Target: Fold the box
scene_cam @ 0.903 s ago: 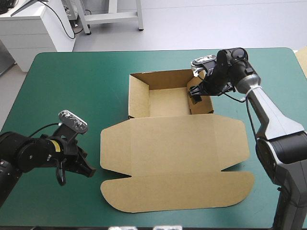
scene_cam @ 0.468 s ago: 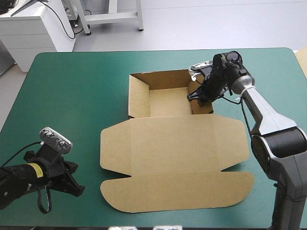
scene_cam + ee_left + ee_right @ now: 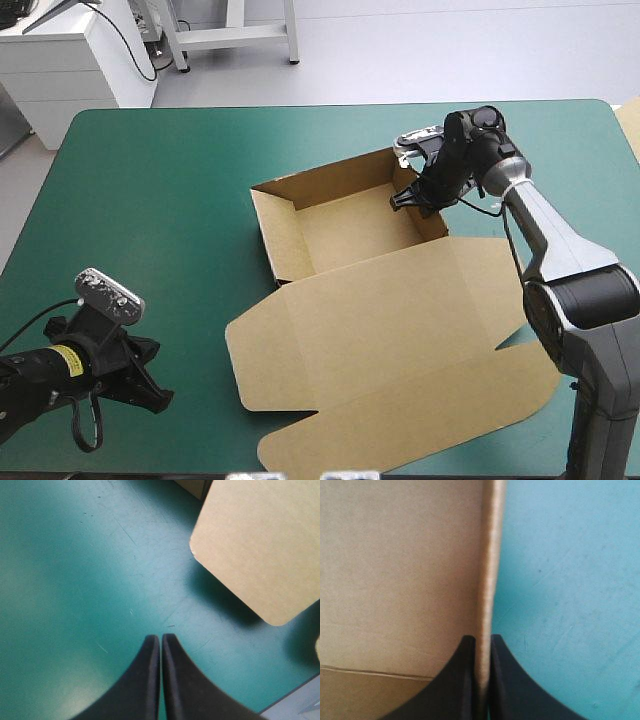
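High view, widest thing first: the teal-green table (image 3: 150, 170) carries the brown box (image 3: 385, 300) right of centre, lying askew to the table's edges. Its tray (image 3: 350, 225) sits at the far end with walls up, and its lid (image 3: 410, 375) lies flat, reaching close to the near edge. I read this as the wall-setting step (tray formed, lid not yet dealt with). My next move would call for squaring the box up and bringing the idle arm in to help. The right gripper (image 3: 481, 645) is clamped on the tray's right wall (image 3: 489, 555), the board pinched edge-on between its fingers. The left gripper (image 3: 160, 641) is pressed closed on nothing, over bare cover near the near-left corner, a rounded lid corner ahead of it.
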{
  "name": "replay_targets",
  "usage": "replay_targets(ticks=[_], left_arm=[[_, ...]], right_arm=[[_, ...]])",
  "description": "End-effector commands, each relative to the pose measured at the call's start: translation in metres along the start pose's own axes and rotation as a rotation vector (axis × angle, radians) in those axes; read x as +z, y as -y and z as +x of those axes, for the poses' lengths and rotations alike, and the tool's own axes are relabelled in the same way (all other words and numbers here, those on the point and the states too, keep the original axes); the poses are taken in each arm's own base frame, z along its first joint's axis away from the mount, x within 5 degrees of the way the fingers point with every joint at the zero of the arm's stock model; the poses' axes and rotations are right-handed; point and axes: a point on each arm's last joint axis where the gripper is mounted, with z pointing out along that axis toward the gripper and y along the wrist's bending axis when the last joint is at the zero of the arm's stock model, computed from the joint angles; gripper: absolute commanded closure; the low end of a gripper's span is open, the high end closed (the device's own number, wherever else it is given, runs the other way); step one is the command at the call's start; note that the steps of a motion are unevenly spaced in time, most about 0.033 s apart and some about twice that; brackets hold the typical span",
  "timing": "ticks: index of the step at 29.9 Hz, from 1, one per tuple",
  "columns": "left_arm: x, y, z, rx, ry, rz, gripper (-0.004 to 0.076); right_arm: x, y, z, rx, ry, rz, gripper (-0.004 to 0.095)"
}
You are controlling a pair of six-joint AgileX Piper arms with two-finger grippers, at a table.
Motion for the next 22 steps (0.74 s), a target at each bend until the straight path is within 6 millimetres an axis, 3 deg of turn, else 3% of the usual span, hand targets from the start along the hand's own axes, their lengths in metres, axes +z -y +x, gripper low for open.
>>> replay_targets(ticks=[1,5,10,17,22], left_arm=[[-0.005,0.001,-0.008,-0.009,0.07,0.003,0.0731],[-0.005,0.001,-0.008,-0.005,0.07,0.003,0.0731],[-0.005,0.0,-0.008,-0.003,0.069,-0.002,0.0731],[-0.005,-0.002,-0.008,0.005,0.066,-0.022,0.0731],[-0.005,-0.002,-0.008,0.006,0.065,-0.024,0.0731]], right_arm=[[-0.049,-0.001,-0.006,-0.032,0.128,0.025,0.0929],[-0.081,0.004,-0.01,-0.057,0.215,0.088,0.0929],[-0.129,0.032,-0.004,-0.034,0.32,0.218,0.0929],[-0.174,0.109,0.031,0.128,0.342,0.435,0.0929],[-0.186,0.164,0.062,0.29,0.336,0.478,0.0929]])
